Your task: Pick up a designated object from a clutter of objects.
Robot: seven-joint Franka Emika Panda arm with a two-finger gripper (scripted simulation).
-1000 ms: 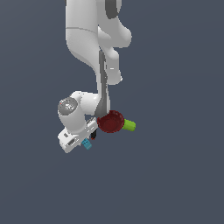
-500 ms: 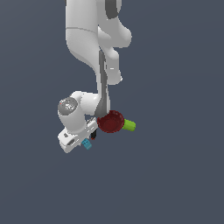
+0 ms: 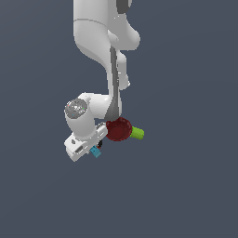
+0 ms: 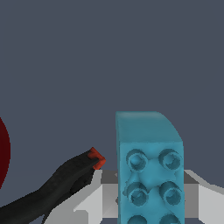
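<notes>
Looking across the exterior view from its left, we first meet the white hand [image 3: 88, 149], lowered beneath the bent arm [image 3: 100, 42] onto the plain grey worktop [image 3: 186, 186]. At its lower edge a corner of the cyan box [image 3: 96, 152] peeks out, touching the hand's body. A little dark patch with a trace of red beside it is probably the thin black-and-red tool [image 3: 99, 144], though it is too small there for us to be sure. Further to the exterior view's right sits the dark red bowl [image 3: 119, 128], just beside the hand, and the lime green cylinder [image 3: 136, 133] pokes out from the bowl's far side, touching or nearly touching it.

In the wrist view we see the bowl [image 4: 3, 153] only as a dark red sliver at the picture's edge. The tool [image 4: 57, 186] lies next, its black handle ending in a red tip [image 4: 96, 158] that points toward the box without touching it. The box [image 4: 151, 168] fills the foreground, upright, its face marked with rows of round studs. Pale grey fingers [image 4: 94, 199] show low on both sides of it; whether they press on the box or stand slightly apart, we cannot tell.
</notes>
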